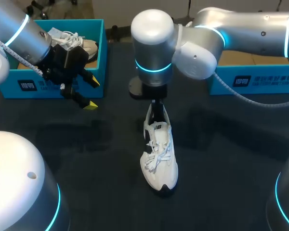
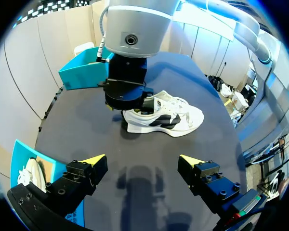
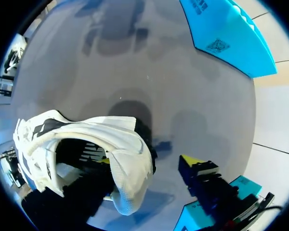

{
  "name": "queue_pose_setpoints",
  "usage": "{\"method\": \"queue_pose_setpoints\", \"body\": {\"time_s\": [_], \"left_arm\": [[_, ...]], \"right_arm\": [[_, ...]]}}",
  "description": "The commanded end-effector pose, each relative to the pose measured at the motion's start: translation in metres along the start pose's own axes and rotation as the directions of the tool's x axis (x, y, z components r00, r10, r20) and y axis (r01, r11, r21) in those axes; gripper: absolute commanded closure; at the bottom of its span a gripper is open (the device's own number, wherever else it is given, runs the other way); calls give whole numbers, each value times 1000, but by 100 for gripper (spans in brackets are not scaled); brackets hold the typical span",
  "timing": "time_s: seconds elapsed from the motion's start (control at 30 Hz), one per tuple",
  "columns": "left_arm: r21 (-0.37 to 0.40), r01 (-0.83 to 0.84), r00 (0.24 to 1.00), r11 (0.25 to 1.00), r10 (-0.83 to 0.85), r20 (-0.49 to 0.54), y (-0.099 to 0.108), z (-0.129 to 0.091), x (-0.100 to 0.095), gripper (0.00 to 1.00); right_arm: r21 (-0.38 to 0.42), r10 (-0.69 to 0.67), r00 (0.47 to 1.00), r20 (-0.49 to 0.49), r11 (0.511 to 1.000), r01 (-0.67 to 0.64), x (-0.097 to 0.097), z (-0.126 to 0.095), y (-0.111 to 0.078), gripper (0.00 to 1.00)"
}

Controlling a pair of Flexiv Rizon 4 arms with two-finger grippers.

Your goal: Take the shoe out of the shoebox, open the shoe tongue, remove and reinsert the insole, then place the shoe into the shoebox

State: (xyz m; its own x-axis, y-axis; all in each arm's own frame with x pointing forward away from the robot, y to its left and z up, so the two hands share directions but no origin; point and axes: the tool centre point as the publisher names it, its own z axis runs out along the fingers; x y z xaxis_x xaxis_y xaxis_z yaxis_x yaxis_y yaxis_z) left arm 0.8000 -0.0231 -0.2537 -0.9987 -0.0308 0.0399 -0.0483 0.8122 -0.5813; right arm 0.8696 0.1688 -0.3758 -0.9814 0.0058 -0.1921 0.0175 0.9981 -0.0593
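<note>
The white shoe (image 1: pixel 159 154) lies on the dark bench (image 1: pixel 221 159). It is not in a box. In the head view its long line runs from far to near, with the heel far and the toe near.

The right arm (image 1: pixel 241 29) reaches in past the middle, and its jaws point straight down at the heel end. The left arm (image 1: pixel 19 33) hangs off to the side, near a blue shoebox (image 1: pixel 19 86) that has another shoe (image 1: pixel 74 41) in it. So the right arm is much nearer to the shoe.

The right jaws are apart and are not squeezing. The right wrist view shows why. One yellow-tipped finger (image 3: pixel 195 163) stands outside the heel, and a bit of bench shows between it and the shoe. The other finger looks to go down into the shoe's mouth, so the heel wall sits between the two. I think the next move is to close on that wall, or to hold the shoe while the tongue gets opened.

The left jaws are wide apart and hold nothing. In the left wrist view the shoe lies sideways ahead of them, well apart.

The head view partly hides the right jaws behind the arm's big wrist, and only the right wrist view shows inside the shoe. The left wrist view shows the shoe's whole side with its black marks.
</note>
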Motion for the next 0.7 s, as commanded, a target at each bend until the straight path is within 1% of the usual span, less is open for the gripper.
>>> {"method": "queue_pose_setpoints", "body": {"time_s": [0.03, 0.1, 0.27, 0.37, 0.4, 0.47, 0.53, 0.6, 0.7], "left_arm": [[-3, 0, 1000, 1000, 0, 1, 0, 0, 1, 0], [-3, 0, 1000, 1000, 0, 1, 0, 0, 1, 0], [-3, 0, 1000, 1000, 0, 1, 0, 0, 1, 0], [-3, 0, 1000, 1000, 0, 1, 0, 0, 1, 0], [-3, 0, 1000, 1000, 0, 1, 0, 0, 1, 0], [-3, 0, 1000, 1000, 0, 1, 0, 0, 1, 0], [-3, 0, 1000, 1000, 0, 1, 0, 0, 1, 0], [-3, 0, 1000, 1000, 0, 1, 0, 0, 1, 0], [-3, 0, 1000, 1000, 0, 1, 0, 0, 1, 0]], "right_arm": [[-2, -3, 1000, -7, 1000, 3, -1, 0, -2, 52], [-1, -9, 1000, -12, 1000, 9, -1, 1, -1, 56], [5, -12, 1000, -26, 1000, 12, 6, 7, 6, 55], [15, -7, 999, -35, 1000, 7, 9, 11, 6, 61], [21, -2, 999, -34, 1000, 3, 10, 11, 5, 64], [23, 4, 999, -33, 1000, -4, 10, 11, 5, 73], [29, 6, 1000, -31, 1000, -5, 10, 11, 5, 76], [41, 15, 1000, -27, 999, -14, 11, 11, 3, 100], [47, 29, 999, -22, 998, -28, 10, 8, 0, 100]]}}
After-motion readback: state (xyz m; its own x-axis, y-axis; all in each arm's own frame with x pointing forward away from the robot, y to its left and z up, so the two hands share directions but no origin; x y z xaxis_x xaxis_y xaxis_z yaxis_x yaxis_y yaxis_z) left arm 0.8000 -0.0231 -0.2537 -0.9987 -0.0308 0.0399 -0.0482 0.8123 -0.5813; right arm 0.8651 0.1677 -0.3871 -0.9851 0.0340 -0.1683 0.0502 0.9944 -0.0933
